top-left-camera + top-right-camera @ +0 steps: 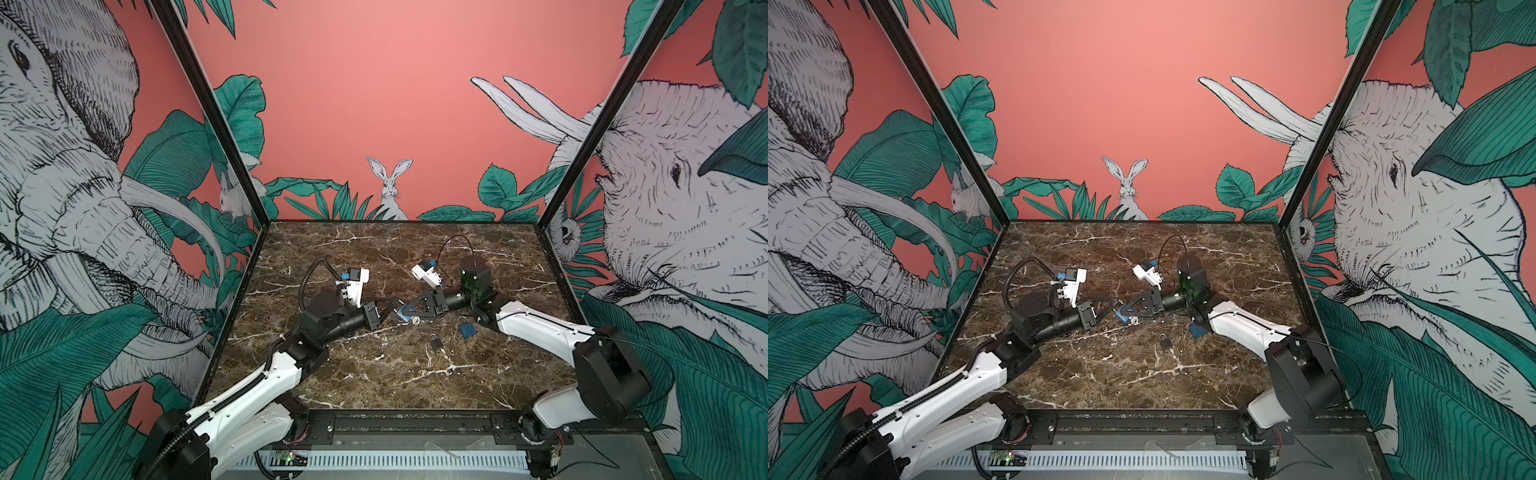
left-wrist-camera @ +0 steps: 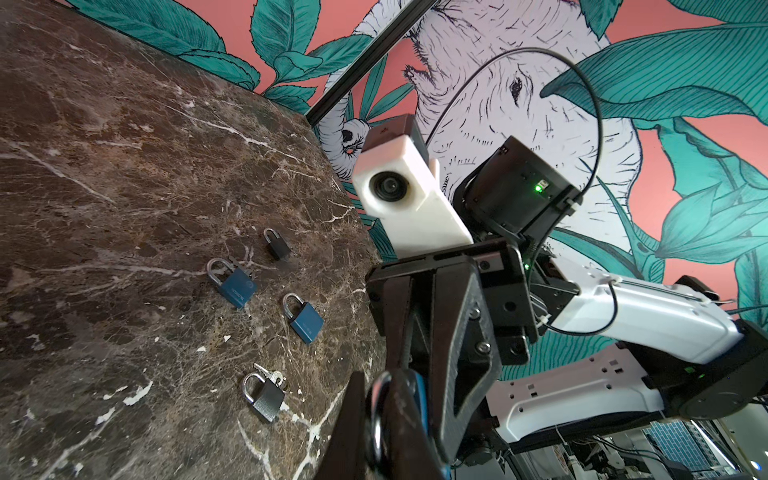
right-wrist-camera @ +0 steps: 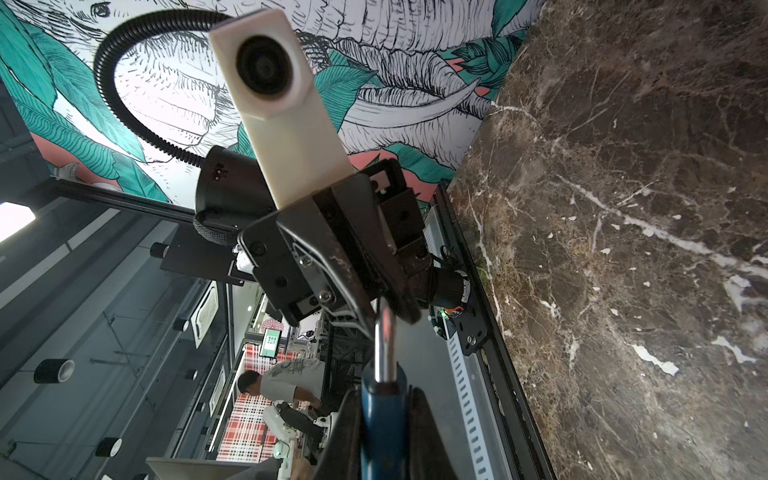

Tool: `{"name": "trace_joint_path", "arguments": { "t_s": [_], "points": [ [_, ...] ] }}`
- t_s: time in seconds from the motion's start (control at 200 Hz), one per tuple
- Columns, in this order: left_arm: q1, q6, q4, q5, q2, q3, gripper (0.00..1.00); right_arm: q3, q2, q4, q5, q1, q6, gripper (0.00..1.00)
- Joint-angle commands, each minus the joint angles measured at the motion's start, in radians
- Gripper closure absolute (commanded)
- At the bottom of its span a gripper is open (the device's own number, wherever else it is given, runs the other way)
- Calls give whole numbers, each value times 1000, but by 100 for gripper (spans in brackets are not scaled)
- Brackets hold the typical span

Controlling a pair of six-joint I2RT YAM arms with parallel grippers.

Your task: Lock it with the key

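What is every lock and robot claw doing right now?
Held lock: in the air; locked or not, can't tell.
Left gripper: shut on its shackle.
Right gripper: shut on its blue body.
Loose blue locks: lying flat.
Black lock: lying flat.
Grey lock: lying flat, keys beside it.

In a top view, the central padlock (image 1: pixel 402 312) sits mid-frame; the small padlock (image 1: pixel 435 343) and larger padlock (image 1: pixel 467 329) lie lower right on the table (image 1: pixel 374 374).
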State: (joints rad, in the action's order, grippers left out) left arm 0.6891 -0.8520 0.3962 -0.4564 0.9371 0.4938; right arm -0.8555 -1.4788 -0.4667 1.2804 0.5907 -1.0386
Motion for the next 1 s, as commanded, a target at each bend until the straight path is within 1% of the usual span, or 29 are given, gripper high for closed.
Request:
{"name": "trace_joint_path", "arguments": {
  "t_s": [0.0,0.05,0.095,0.145,0.225,0.29,0.325,0.34,0.375,0.51,0.585,0.655,0.995],
  "points": [
    [119,12,-187,-225,5,-57,100,-113,39,-240,-199,11,44,100],
    [118,28,-214,-191,-16,-51,100,-105,52,-209,-196,11,76,100],
    [114,44,-243,-156,-31,-42,100,-95,68,-133,-202,11,121,100],
    [104,69,-277,-152,-42,-24,100,-91,87,-39,-206,11,189,100],
    [67,95,-316,-153,-41,17,100,-92,119,145,-238,11,328,100],
    [27,108,-347,-176,-32,52,100,-101,143,289,-266,12,439,100],
    [18,117,-368,-191,-24,72,100,-103,152,342,-278,13,479,100],
    [-12,122,-380,-197,-21,82,100,-103,155,360,-282,12,490,100],
    [-34,135,-401,-213,-12,106,100,-103,163,392,-291,12,518,100],
    [-72,172,-464,-283,31,196,100,-105,179,449,-303,13,559,100],
    [-82,185,-484,-319,52,237,89,-103,185,463,-307,14,575,100],
    [-86,195,-496,-339,68,264,86,-100,190,475,-313,16,588,100],
    [-96,149,-424,-366,90,288,84,-99,196,505,-308,30,607,100]
  ]
}}
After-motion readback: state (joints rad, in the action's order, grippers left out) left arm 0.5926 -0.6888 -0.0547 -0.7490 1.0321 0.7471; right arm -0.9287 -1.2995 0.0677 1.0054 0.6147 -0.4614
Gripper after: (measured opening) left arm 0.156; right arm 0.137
